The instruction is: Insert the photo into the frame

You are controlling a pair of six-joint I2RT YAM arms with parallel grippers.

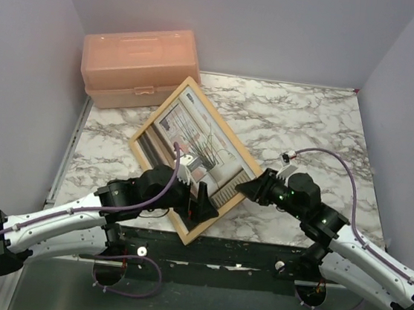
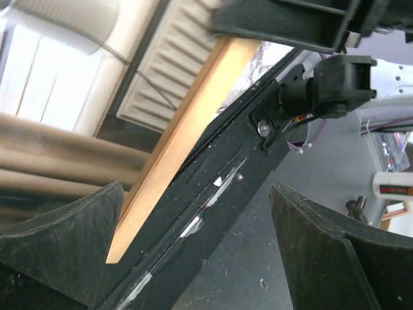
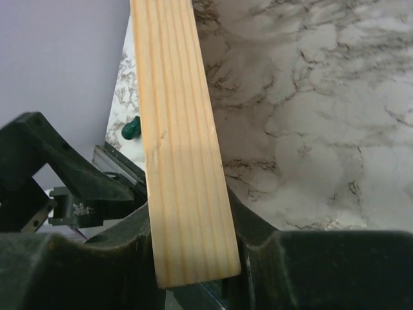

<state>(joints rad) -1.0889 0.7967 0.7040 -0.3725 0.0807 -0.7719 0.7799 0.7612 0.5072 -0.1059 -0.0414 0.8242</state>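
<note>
Seen from above, the left arm (image 1: pixel 57 220) reaches in low from 8 o'clock, elbow bent, with its wrist turned toward 3 o'clock. The left gripper (image 1: pixel 203 203) has its fingers (image 2: pixel 58 252) spread as wide as they go, gripping nothing. The right arm (image 1: pixel 360 255) reaches in from 4 o'clock, wrist aimed at about 10 o'clock. The right gripper (image 1: pixel 250 188) is pinched on the frame (image 3: pixel 184 148), one wooden bar clamped between its two fingers (image 3: pixel 64 174).

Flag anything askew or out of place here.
The frame is held diagonally above the table, not square to its edges, and its near corner pokes past the front edge over the black rail. The right gripper has its jaws closed on the frame's right bar.
</note>
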